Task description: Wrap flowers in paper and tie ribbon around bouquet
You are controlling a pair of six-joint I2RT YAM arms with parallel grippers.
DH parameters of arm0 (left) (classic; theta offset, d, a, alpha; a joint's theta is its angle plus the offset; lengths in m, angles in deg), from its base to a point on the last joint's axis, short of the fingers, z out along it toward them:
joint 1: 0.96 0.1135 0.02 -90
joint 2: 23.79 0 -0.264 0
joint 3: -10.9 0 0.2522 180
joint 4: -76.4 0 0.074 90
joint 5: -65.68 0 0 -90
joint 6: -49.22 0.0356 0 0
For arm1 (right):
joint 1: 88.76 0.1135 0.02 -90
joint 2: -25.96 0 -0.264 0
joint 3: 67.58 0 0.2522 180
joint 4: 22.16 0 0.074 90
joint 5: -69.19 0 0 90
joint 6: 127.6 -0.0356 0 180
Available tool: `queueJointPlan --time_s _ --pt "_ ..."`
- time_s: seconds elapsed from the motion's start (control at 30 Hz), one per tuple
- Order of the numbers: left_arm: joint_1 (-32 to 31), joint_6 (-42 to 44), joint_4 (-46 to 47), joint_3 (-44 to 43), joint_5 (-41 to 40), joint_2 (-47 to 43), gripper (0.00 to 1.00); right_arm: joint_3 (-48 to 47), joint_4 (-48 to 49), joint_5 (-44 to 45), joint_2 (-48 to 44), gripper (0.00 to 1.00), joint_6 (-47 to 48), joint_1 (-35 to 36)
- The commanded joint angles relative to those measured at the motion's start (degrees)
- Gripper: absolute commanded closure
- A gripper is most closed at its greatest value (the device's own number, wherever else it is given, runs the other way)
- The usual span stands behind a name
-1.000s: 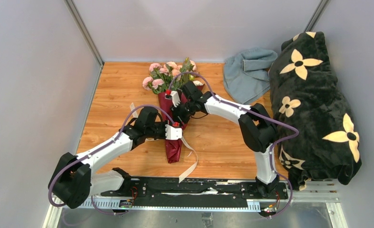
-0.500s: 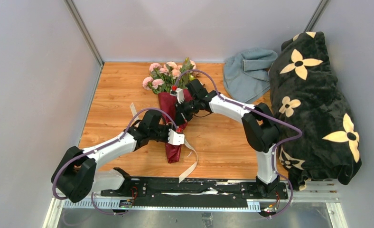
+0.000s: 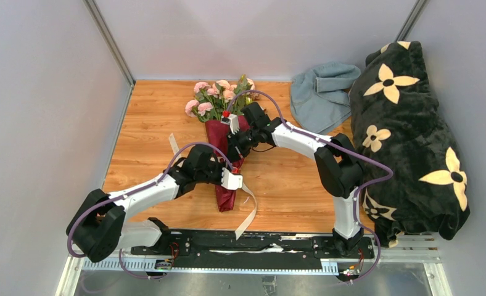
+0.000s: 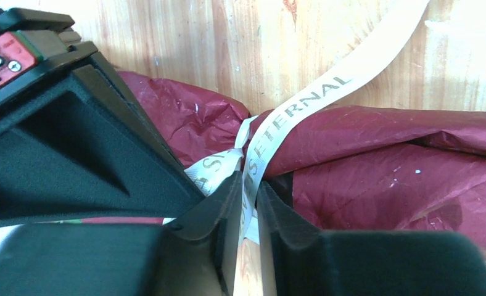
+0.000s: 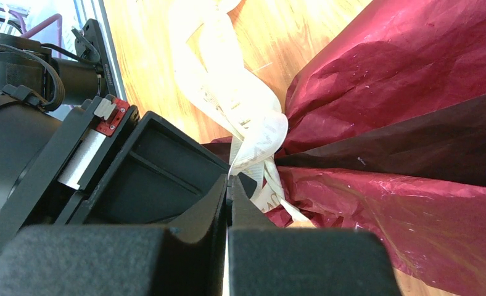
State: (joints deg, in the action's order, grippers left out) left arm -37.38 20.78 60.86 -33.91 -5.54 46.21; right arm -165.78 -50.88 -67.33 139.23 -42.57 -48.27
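The left hand (image 4: 248, 192) is closing on the flat cream-beige ribbon (image 4: 302, 102) wound around the dark red paper-cone bouquet (image 3: 225, 196), which is lying on the wooden tabletop (image 3: 290, 179). The right hand (image 5: 228, 185) is pinching the same ribbon.

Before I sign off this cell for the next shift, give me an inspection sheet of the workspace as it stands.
Surface: wooden table, nothing spilled.
Job's things: bouquet lying flat, flowers at the far end; ribbon crossed over the red paper.
Clutter: grey-blue cloth and black flowered blanket, far right.
Grippers: left gripper closing on the ribbon, right gripper shut on it.
Cables: purple cables loop over both arms.
Surroundings: grey walls; nothing else seen.
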Motion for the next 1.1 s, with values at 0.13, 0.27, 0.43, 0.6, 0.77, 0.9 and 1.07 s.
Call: queueJointPlan --time_s 0.13,0.27,0.43,0.6,0.77,0.9,1.07 --pt "-0.49 0.55 4.33 1.17 -5.61 -0.33 1.0 1.9 0.29 -1.27 -2.94 1.0 -0.14 -0.98" --pt "-0.49 -3.54 4.25 0.92 -9.66 -1.77 1.0 2.84 0.38 -1.76 -3.83 1.0 -0.07 -1.52" --pt "-0.36 -10.58 2.14 0.43 -11.93 -2.36 1.0 3.17 0.45 -3.27 -4.22 1.0 -0.34 -1.96" --pt "0.74 -21.22 2.55 -0.48 -13.1 -1.27 1.0 4.65 1.68 -7.15 -4.88 0.9 -0.07 -2.04" --pt "0.74 -24.37 5.53 0.22 -13.33 -0.41 1.0 3.71 -0.92 -5.18 -4.54 0.61 1.32 -3.55" --pt "0.74 -24.02 6.08 0.61 -12.99 -0.35 1.0 2.84 -0.28 -2.83 -5.71 0.54 0.86 -6.05" --pt "0.74 -24.57 6.8 0.92 -12.55 -0.32 1.0 1.94 4.29 -0.89 -2.8 0.71 -1.34 -5.68"
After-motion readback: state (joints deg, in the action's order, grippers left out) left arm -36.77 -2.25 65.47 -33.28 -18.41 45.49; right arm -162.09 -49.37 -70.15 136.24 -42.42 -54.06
